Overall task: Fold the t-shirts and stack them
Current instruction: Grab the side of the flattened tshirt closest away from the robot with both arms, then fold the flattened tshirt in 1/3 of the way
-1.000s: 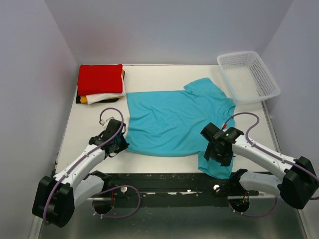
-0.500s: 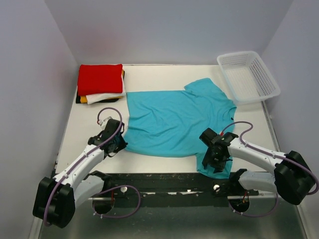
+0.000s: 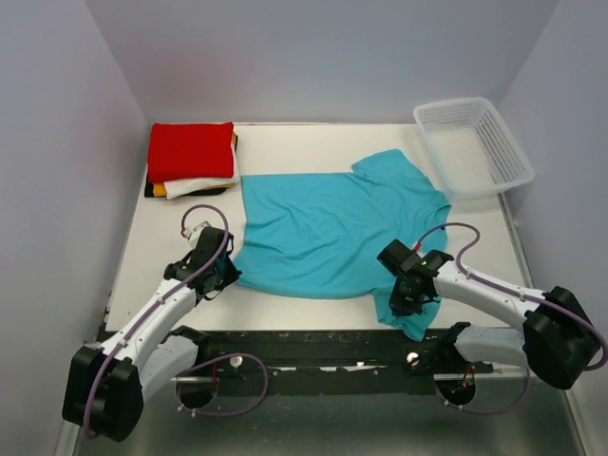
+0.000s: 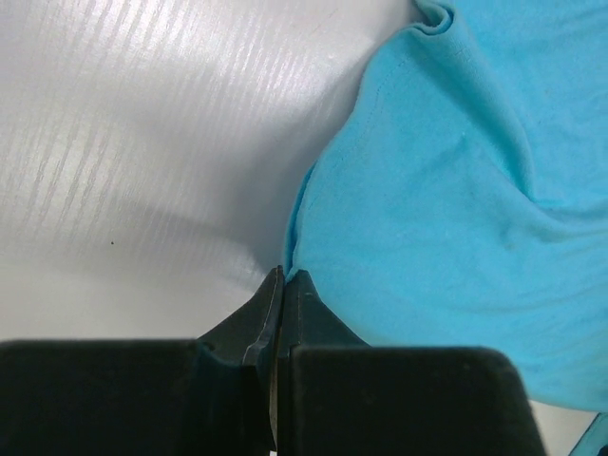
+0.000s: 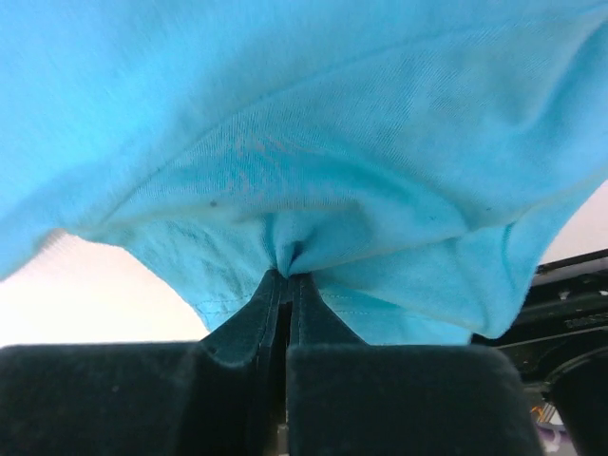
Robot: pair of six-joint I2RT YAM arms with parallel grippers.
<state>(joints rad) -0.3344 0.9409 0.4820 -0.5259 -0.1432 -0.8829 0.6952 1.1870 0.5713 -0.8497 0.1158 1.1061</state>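
Observation:
A turquoise-blue t-shirt (image 3: 328,223) lies spread across the middle of the white table (image 3: 313,142), one sleeve toward the back right. My left gripper (image 3: 228,274) is shut on the shirt's near-left hem edge (image 4: 290,249); in the left wrist view the fingertips (image 4: 271,294) pinch the cloth. My right gripper (image 3: 407,296) is shut on a bunched fold of the shirt (image 5: 304,190) at its near-right corner. At the back left sits a stack of folded t-shirts, red (image 3: 190,150) on top, with white (image 3: 204,186), yellow-orange and black edges below.
A white plastic mesh basket (image 3: 472,144) stands at the back right corner. Grey walls close in on the left, back and right. The table's near edge with the black arm mounting rail (image 3: 313,347) runs just below the shirt.
My right gripper has moved a little to the left and down and closed on the cloth. The left gripper stays shut on the hem, almost still.

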